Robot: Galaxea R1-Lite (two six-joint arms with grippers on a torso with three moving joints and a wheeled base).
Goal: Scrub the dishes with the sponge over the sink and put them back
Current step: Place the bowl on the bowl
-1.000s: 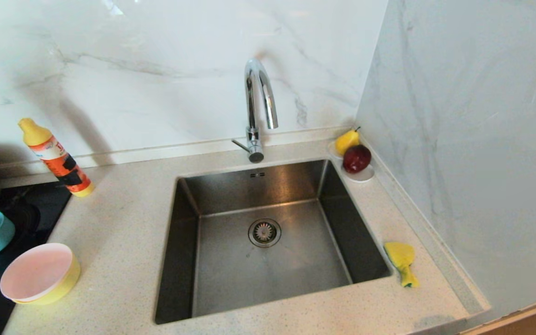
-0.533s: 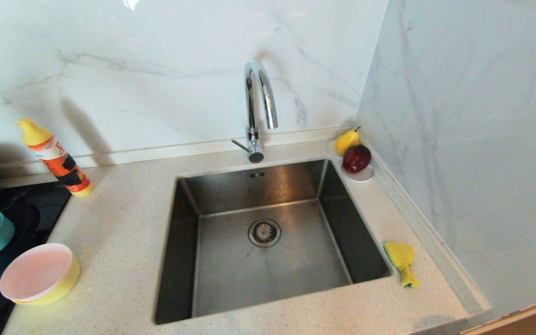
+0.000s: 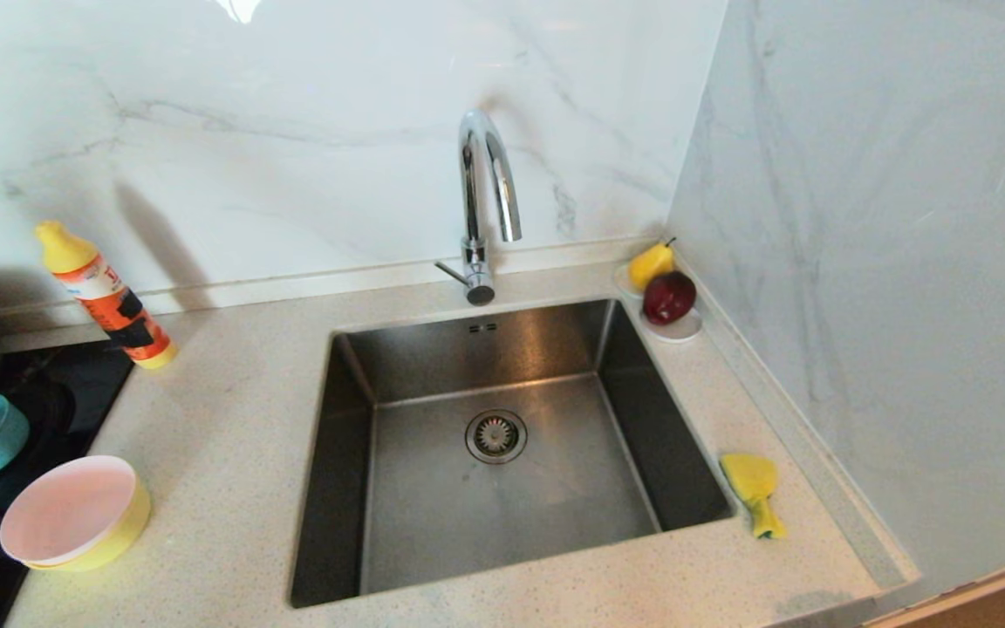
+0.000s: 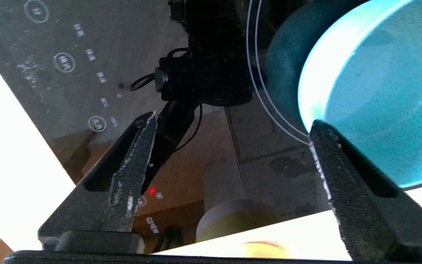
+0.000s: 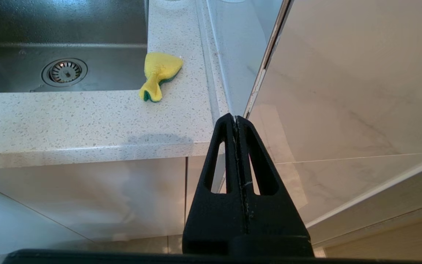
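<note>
Blue bowl (image 4: 376, 102) sits on the black hob just beside the wide-open, empty left hand (image 4: 229, 128), so straddle its rim squarely before closing; sponge (image 3: 754, 490) lies on tabletop (image 3: 223, 453) right of sink (image 3: 502, 488); right hand (image 5: 236, 121) closed, parked.

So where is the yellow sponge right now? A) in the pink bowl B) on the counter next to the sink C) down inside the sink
B: the sponge lies on the counter, just past the right edge of the sink, with nothing holding it.
</note>
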